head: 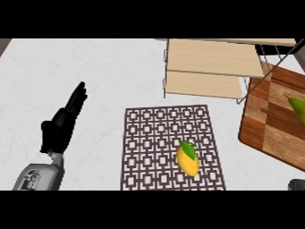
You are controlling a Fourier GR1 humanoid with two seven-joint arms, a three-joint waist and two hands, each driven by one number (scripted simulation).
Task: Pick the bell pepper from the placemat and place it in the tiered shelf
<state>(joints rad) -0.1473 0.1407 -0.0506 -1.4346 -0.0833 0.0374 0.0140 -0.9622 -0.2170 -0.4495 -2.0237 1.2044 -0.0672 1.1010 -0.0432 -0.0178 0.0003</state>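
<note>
A yellow bell pepper (188, 159) with a green top lies on a brown lattice-patterned placemat (154, 134) at the lower middle of the counter. The tiered shelf (211, 62), with pale wooden boards in a dark wire frame, stands at the back, right of centre. My left hand (62, 123) is at the left, well away from the placemat, its fingers straight and pointing up and away, holding nothing. Only a dark sliver (304, 184) shows at the lower right edge, where my right arm enters; its fingers are hidden.
A wooden cutting board (273, 129) lies at the right, beside the placemat, with a green pear (304, 112) on it. The white counter (69, 67) stretches to the left and back.
</note>
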